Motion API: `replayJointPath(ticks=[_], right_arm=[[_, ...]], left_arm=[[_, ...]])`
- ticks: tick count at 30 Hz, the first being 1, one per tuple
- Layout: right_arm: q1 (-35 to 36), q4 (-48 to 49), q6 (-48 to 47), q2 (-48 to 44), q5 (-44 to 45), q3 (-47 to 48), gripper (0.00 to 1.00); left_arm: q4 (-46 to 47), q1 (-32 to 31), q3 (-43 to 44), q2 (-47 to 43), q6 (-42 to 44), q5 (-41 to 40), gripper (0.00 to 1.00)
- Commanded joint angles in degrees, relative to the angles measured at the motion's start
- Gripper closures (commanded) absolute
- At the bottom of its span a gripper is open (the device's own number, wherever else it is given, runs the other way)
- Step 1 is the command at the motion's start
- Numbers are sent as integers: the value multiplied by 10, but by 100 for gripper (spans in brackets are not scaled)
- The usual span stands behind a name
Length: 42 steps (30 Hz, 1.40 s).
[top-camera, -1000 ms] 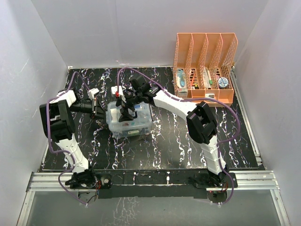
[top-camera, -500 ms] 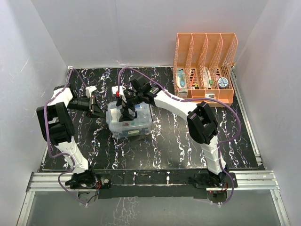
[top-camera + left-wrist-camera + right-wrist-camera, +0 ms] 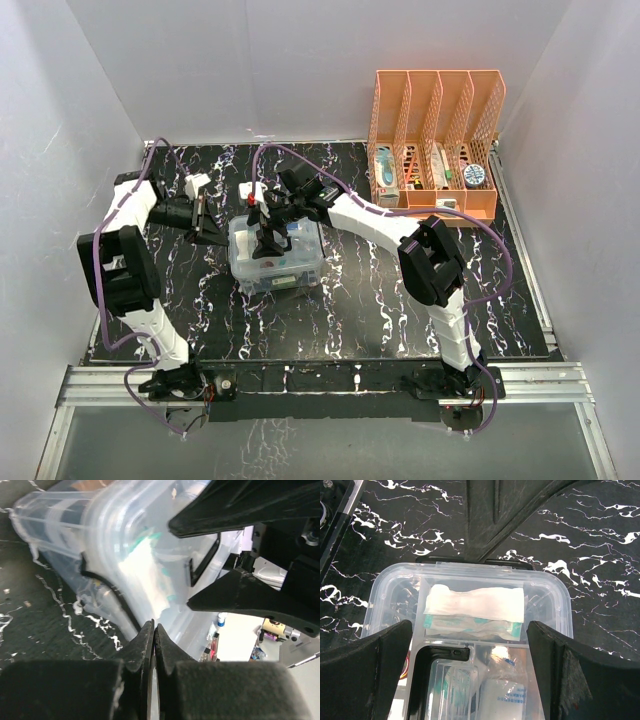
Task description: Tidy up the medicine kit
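The medicine kit box [image 3: 296,272] is a clear box in the middle of the black marbled table, with its clear lid [image 3: 552,597] on top. The lid's black handle [image 3: 437,656] shows in the right wrist view. Through the lid I see a white and teal gauze packet [image 3: 475,604] and other packets in the divided tray. My right gripper [image 3: 268,238] hangs open just above the lid, its jaws spread wide on either side [image 3: 470,626], holding nothing. My left gripper [image 3: 212,231] is shut and empty, its tips [image 3: 154,627] close to the box's left side [image 3: 125,545].
A tall orange perforated file rack [image 3: 435,110] stands at the back right with several small medicine items in its slots. White walls enclose the table on three sides. A black latch [image 3: 102,582] runs down the box's side nearest my left gripper.
My left arm has stayed in about the same place, and its gripper has risen slightly by the box's left side. The right arm and the box have not moved.
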Motion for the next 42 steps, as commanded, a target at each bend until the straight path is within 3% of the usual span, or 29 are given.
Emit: replayJointPath(ticks=[1,10,17,21,22,25,27,31,36,42], right_arm=[[-8,-145,-39,89,155,-71,2],[-8,-129,-34,78,151,-97,2],[-8,-126,-7,40,153,-82,2],[-14,-110,30,-28,180,-54,2],[-18,-99,47,-47,198,-45,2],[-57,-40,129,-106,278,-30,2],[-113,-17,188,-130,285,-30,1],[-223,37,252,-184,286,-105,2],[-244,138,272,-275,336,-249,2],[-244,208,300,-342,350,-345,2]], left_arm=[[-14,-30,10,-39,-25,36,100],[11,-46,14,-45,-50,37,100],[-12,-47,172,-54,-71,-4,100],[-11,-44,310,-55,-103,-44,100],[-13,-43,346,-51,-108,-55,96],[2,-34,399,-50,-127,-105,64],[39,-18,351,-73,-143,-143,49],[143,5,150,-147,-163,-200,47],[194,5,1,-203,-147,-239,44],[273,6,-70,-262,-140,-284,15]])
